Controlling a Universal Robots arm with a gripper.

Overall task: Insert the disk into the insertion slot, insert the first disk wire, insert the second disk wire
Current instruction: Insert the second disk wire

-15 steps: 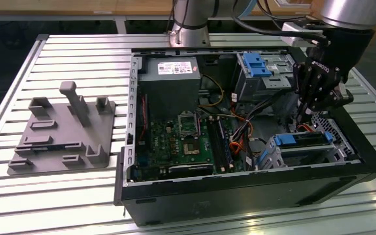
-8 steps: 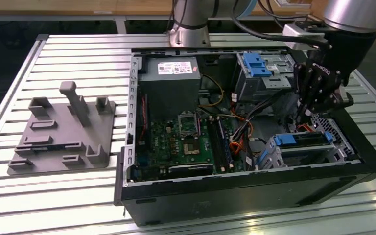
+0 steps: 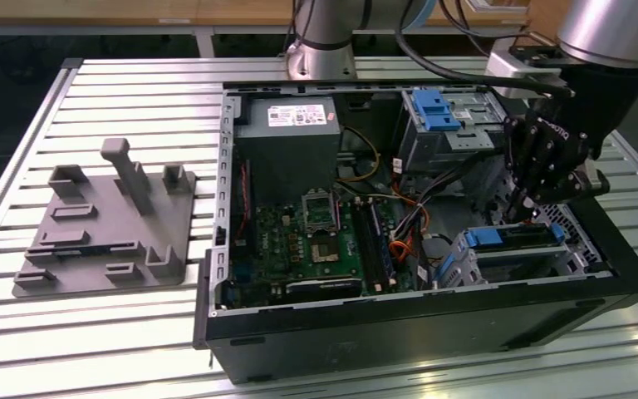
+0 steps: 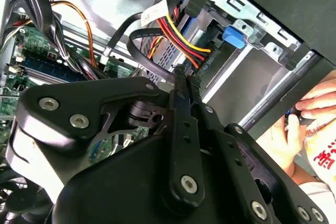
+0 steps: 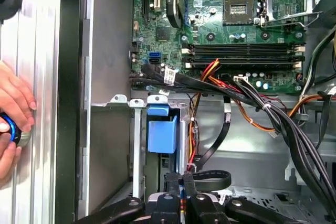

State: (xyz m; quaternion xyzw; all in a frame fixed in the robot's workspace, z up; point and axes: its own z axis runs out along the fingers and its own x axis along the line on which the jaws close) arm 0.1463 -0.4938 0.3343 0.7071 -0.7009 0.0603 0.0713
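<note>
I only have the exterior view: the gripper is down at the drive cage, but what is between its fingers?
Observer: In the first wrist view the gripper is closed on the end of a black flat wire, which loops away beside it.
Operator: Anything near the case I should know about?
Observer: Yes. The same view shows a person's hands just outside the case wall, holding a small blue-ringed object.

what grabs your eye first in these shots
The open computer case on the slatted table, with the black gripper reaching down into it just above the blue-framed disk in its metal cage. A person's hand rests outside the case wall, and a grey fixture plate sits at the exterior view's left.
</note>
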